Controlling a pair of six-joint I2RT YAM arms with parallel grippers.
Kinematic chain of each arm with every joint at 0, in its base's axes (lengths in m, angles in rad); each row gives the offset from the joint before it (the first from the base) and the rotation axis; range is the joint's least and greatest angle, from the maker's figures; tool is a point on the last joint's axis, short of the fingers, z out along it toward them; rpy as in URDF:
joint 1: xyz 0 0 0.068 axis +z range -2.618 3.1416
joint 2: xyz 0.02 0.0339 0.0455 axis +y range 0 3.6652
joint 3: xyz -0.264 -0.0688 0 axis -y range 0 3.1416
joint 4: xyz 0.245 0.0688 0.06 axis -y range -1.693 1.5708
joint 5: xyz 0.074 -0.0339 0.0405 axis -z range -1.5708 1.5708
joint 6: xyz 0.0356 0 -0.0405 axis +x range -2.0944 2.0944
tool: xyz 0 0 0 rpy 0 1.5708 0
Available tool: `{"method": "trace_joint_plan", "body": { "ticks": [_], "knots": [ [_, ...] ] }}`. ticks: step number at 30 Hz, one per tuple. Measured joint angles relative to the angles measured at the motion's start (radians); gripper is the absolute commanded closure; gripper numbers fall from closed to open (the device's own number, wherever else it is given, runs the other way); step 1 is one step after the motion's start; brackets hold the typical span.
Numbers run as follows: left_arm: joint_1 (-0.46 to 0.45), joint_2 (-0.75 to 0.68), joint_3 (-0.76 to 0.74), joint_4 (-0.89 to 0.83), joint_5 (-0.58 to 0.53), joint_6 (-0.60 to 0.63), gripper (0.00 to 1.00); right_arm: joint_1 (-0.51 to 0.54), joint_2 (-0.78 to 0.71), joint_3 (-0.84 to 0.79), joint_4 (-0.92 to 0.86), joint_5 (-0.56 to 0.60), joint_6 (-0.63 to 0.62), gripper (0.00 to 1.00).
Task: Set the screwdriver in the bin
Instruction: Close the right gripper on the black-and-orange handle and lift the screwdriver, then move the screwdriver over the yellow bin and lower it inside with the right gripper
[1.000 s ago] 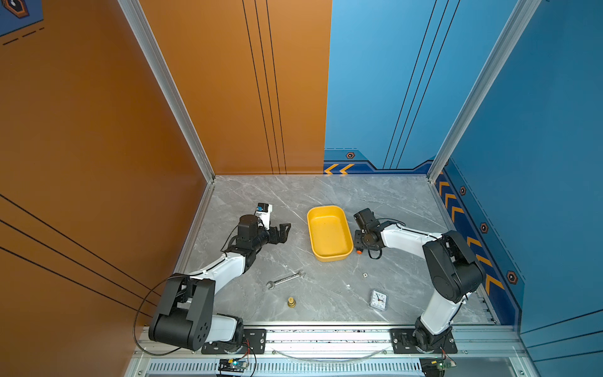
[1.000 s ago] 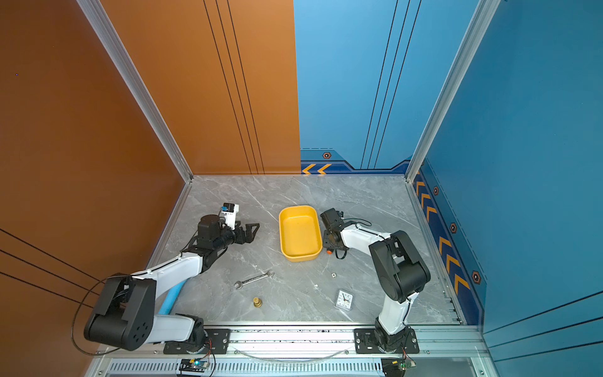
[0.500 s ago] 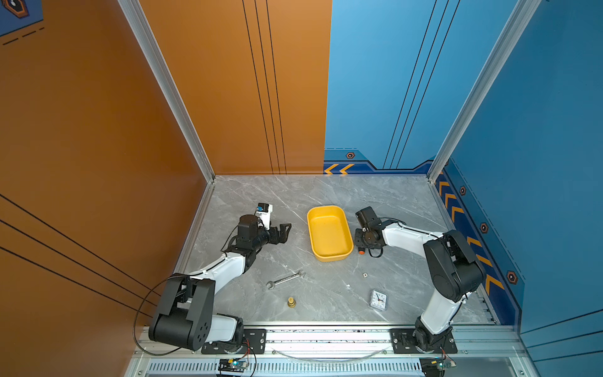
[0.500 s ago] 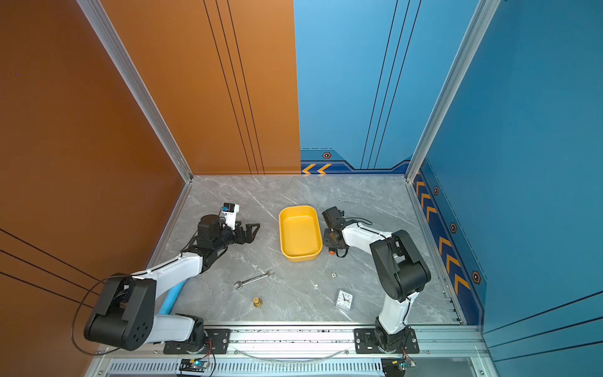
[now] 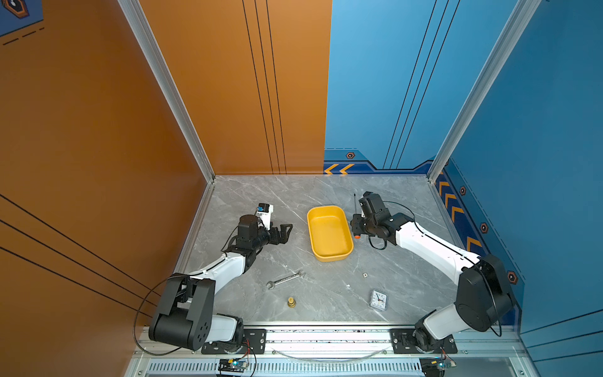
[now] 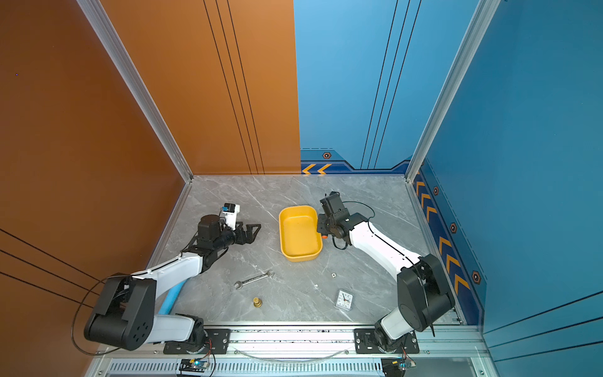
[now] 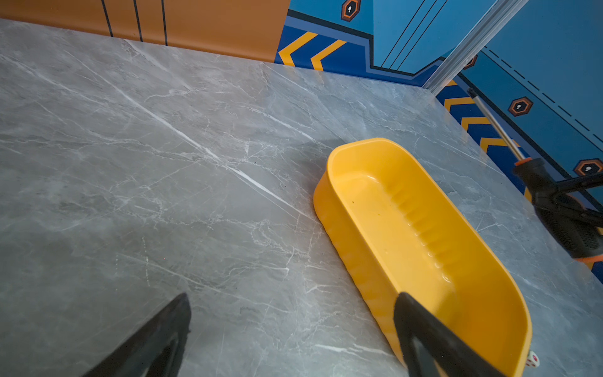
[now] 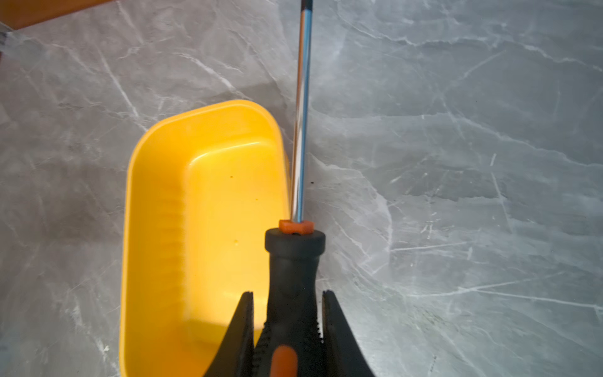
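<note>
**Right gripper [image 8: 288, 293] pinching the screwdriver [image 8: 301, 130] beside the bin [image 8: 130, 196]**

In the right wrist view, note both fingers pressed against the flanks of the black-and-orange handle, with the bright shaft projecting forward past the fingertips. In both top views, find the screwdriver just beside the bin's right long wall, outside the bin, with its shaft pointing toward the back wall and its orange butt end toward the robot base. You cannot tell from these views whether the tool is clear of the table [image 5: 326, 293]. The bin's floor is bare. Note the left gripper [image 5: 285, 230] with its fingers spread wide and nothing between them, standing left of the bin and apart from it. A wrench [image 5: 285, 280] lies on the table nearer the base, well apart from both grippers.
</note>
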Motion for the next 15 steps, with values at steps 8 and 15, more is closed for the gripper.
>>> {"method": "trace_joint_plan", "body": {
  "ticks": [8,15],
  "knots": [
    [0.0,0.0,0.0,-0.003,0.009,0.0,0.02,0.134,0.027,0.099,-0.037,0.039,0.013,1.0],
    [0.0,0.0,0.0,-0.003,0.016,0.0,0.02,0.142,0.122,0.112,-0.065,0.05,0.043,1.0]
  ]
}}
